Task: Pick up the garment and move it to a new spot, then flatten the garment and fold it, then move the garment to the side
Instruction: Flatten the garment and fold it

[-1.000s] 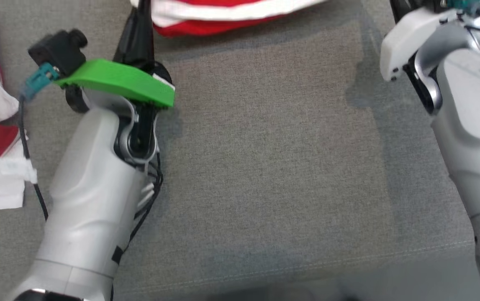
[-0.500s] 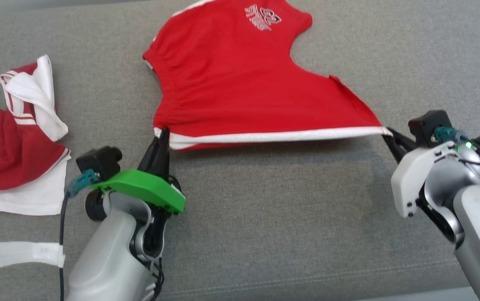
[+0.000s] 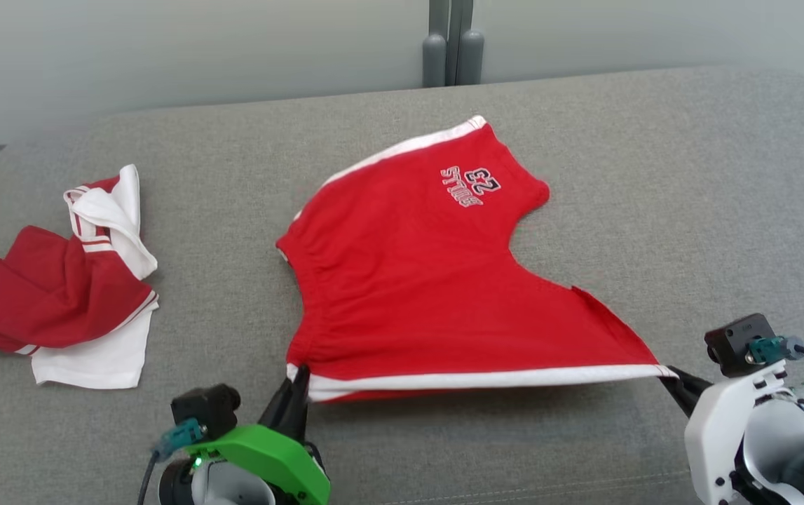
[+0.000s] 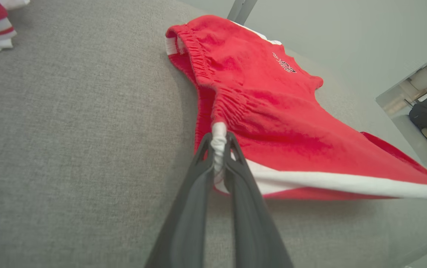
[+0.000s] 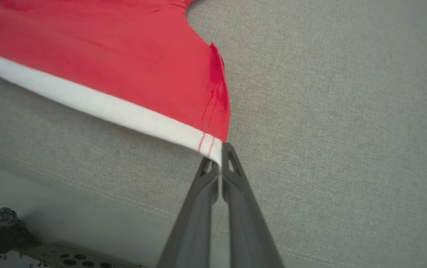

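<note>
Both arms reach forward, low over the grey couch (image 3: 654,175). The left gripper (image 3: 298,382) points straight ahead and the right gripper (image 3: 671,377) angles inward. The left gripper is pinched closed on the white-trimmed waistband corner of the red shorts (image 3: 430,280). The right is closed on the near leg's hem corner. The white-striped side runs taut between them, left to right, just off the cushion. The waistband faces left and the legs right, and the rest lies mid-couch.
</note>
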You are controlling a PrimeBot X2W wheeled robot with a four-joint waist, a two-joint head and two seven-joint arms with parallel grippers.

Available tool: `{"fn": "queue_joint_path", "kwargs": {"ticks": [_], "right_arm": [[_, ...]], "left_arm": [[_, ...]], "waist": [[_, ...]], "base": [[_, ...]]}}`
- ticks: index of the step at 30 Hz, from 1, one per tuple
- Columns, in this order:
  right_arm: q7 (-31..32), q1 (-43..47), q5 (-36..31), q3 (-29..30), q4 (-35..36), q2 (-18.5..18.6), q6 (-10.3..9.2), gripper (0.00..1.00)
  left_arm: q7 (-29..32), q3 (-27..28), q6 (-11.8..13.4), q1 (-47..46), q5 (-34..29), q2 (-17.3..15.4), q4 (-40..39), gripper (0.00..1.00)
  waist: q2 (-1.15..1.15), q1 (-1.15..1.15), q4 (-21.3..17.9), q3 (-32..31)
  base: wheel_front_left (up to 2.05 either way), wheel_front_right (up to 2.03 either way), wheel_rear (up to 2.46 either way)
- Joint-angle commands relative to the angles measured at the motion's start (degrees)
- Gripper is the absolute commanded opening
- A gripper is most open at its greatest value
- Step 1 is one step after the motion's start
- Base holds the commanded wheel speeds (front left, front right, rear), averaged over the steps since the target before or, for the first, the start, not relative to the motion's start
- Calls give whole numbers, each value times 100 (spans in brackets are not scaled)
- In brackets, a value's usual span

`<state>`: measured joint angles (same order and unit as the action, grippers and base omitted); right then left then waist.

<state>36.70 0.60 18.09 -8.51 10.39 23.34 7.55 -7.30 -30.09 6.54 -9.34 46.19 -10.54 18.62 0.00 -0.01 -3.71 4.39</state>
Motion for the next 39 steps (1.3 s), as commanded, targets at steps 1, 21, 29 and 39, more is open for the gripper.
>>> {"fn": "queue_joint_path", "kwargs": {"ticks": [1,21,29,39], "right_arm": [[98,193,52,127,205,-34,-12,0],[-110,-2414,271,-641,-769,428,-10,0],[-188,-3881,425,-1112,-1829,524,-10,0],[-463,-5266,451,-1760,-2824,477,-10,0]], "left_arm": [[80,-38,97,218,-54,-120,-175,0],[909,-104,154,-1315,-123,-36,-566,0],[909,-15,2,-2305,-123,208,-12,0],[782,159,-64,-3232,30,494,724,0]], "waist": [[0,1,42,-192],[0,1,277,718],[0,1,461,1264],[0,1,613,1793]], "base": [[0,0,0],[0,0,0],[0,0,0],[0,0,0]]}}
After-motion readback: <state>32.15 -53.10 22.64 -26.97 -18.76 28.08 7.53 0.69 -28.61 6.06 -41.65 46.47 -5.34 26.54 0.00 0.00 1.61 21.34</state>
